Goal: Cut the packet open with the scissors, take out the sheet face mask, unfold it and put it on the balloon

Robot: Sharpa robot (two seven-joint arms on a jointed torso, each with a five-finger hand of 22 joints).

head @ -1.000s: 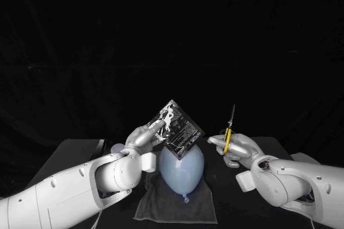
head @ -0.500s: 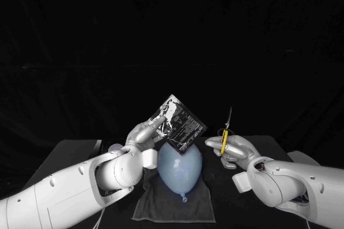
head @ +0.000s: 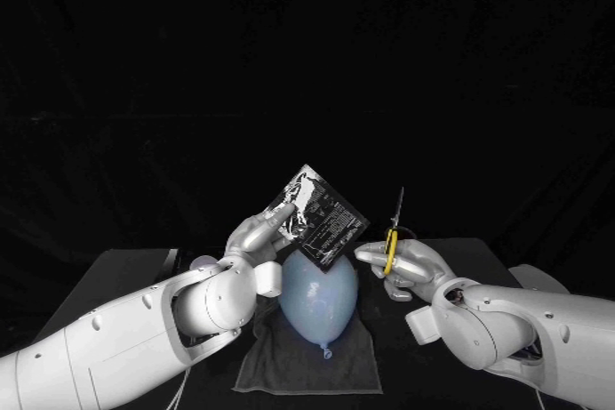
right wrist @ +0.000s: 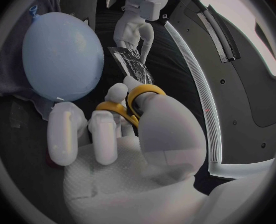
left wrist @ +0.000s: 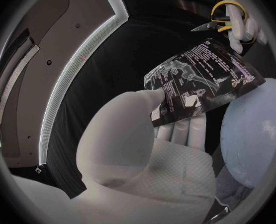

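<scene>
My left hand [head: 263, 236] holds the black printed packet [head: 318, 217] up by one corner, tilted, above the pale blue balloon [head: 318, 293]. In the left wrist view the packet [left wrist: 203, 82] is pinched between thumb and fingers [left wrist: 175, 129], with the balloon [left wrist: 252, 134] beside it. My right hand [head: 408, 264] grips the yellow-handled scissors [head: 394, 232] upright, blades pointing up, just right of the packet. In the right wrist view the yellow scissor handles [right wrist: 135, 102] sit in the right hand [right wrist: 122, 129], with the packet [right wrist: 132, 64] and balloon [right wrist: 62, 55] beyond.
The balloon lies on a grey cloth [head: 289, 365] on the black table [head: 128, 268]. The scissors [left wrist: 225, 17] in the right hand appear beyond the packet in the left wrist view.
My right hand with the scissors has moved left, closer to the packet. The left hand keeps the packet raised in about the same place.
</scene>
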